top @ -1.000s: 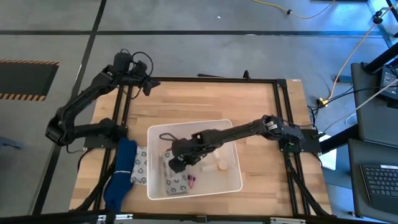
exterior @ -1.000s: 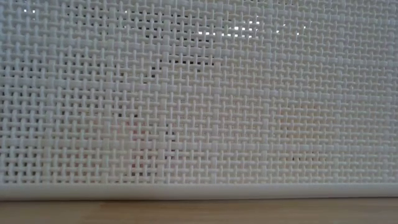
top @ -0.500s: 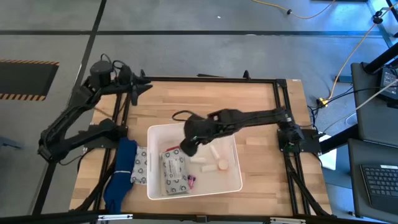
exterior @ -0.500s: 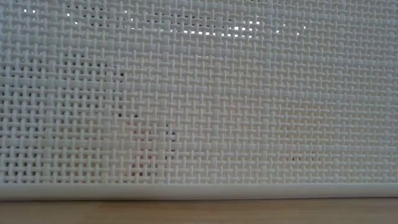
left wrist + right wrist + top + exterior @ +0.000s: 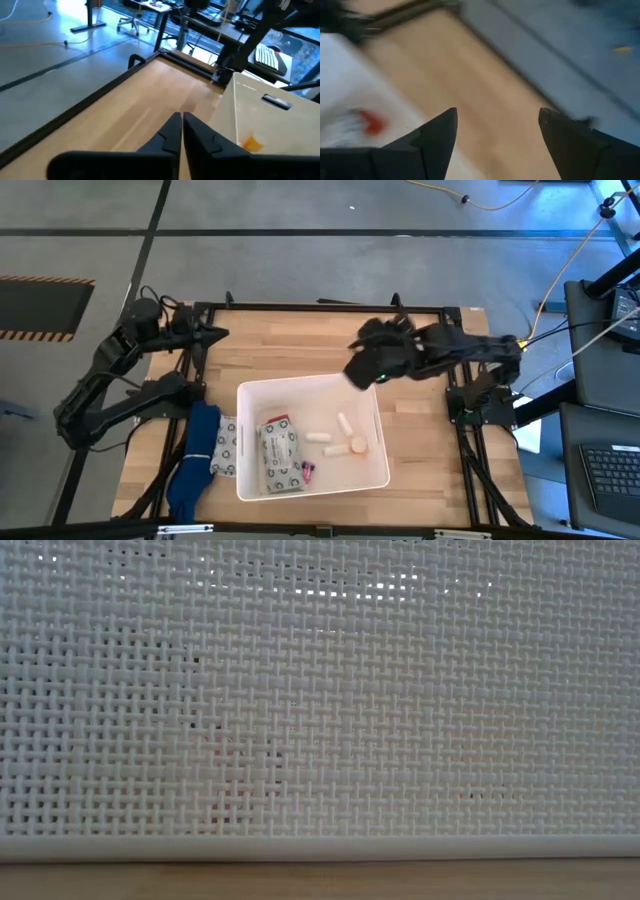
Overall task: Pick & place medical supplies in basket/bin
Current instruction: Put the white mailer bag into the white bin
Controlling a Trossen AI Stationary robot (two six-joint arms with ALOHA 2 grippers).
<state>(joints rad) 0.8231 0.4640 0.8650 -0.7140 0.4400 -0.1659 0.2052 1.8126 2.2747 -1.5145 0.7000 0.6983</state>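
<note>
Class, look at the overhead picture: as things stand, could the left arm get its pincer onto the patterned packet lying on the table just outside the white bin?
Probably yes. The patterned packet lies outside the white bin, on the left arm's side. Nothing covers it, though a blue cloth lies right beside it. The left pincer is shut and at the table's far edge.

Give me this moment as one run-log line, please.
right end effector: open, empty, beyond bin | left end effector: shut, table's far-left corner | packet: outside bin

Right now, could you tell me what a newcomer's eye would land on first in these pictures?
The white tub at the table's middle, holding a patterned packet and white tubes. Next, the right gripper, fingers partly open, hanging beyond the tub's far right corner. The left gripper waits shut at the table's far left corner.
</note>
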